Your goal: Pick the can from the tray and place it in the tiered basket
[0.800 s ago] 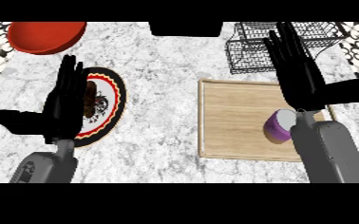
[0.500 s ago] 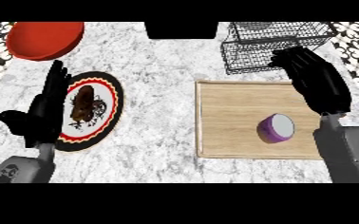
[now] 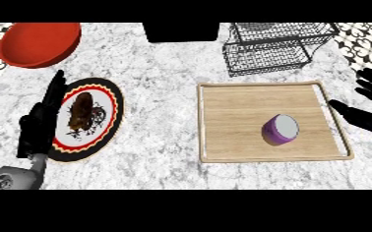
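A purple can with a pale lid lies on the wooden tray, in its right half. The black wire tiered basket stands just behind the tray at the back right. My right hand shows only at the view's right edge, beside the tray's right rim and apart from the can, with its fingers spread and holding nothing. My left hand rests open at the left, fingers straight, along the left rim of a patterned plate.
The patterned plate with dark food lies left of the tray. A red bowl sits at the back left. A black block stands at the back centre. Bare marble counter lies between plate and tray.
My right hand has drawn back from over the tray and the can to the view's right edge. The can is now fully uncovered. My left hand has sunk lower at the left.
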You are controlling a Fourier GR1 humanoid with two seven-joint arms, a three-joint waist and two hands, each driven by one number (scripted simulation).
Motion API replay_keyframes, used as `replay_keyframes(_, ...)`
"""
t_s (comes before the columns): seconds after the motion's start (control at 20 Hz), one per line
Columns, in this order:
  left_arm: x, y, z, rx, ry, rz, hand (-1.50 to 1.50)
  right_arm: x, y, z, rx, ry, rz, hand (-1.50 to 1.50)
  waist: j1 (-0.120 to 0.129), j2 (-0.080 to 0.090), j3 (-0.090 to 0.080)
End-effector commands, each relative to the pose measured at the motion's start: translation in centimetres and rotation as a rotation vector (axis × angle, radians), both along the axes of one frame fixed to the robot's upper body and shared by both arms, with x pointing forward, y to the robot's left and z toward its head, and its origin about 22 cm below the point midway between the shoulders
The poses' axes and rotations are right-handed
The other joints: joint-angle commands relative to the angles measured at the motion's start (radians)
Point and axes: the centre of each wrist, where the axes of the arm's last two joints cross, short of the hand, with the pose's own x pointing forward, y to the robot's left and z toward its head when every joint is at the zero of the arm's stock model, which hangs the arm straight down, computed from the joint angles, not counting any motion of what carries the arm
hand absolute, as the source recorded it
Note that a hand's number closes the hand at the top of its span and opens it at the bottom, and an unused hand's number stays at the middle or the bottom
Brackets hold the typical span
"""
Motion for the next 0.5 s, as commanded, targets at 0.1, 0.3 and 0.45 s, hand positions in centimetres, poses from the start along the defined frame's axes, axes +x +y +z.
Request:
replay_keyframes(0.1,0.4,0.6,0.0,0.028,0.016,-0.001,0.0,-2.4,-1.0,5.9,-0.208,0.201,0.154,-1.5,0.013,-0.003,-0.001)
replay_keyframes(0.3,1.3,0.3,0.6,0.051,0.022,-0.025,0.0,-1.3,-0.6,9.3,-0.389,0.409,0.332,-1.5,0.029,0.004,-0.001)
replay_keyframes(0.45,1.4,-1.1,1.0,0.035,0.007,-0.063,0.0,-0.7,1.5,12.8,-0.429,0.485,0.396,-1.5,0.047,0.002,-0.001)
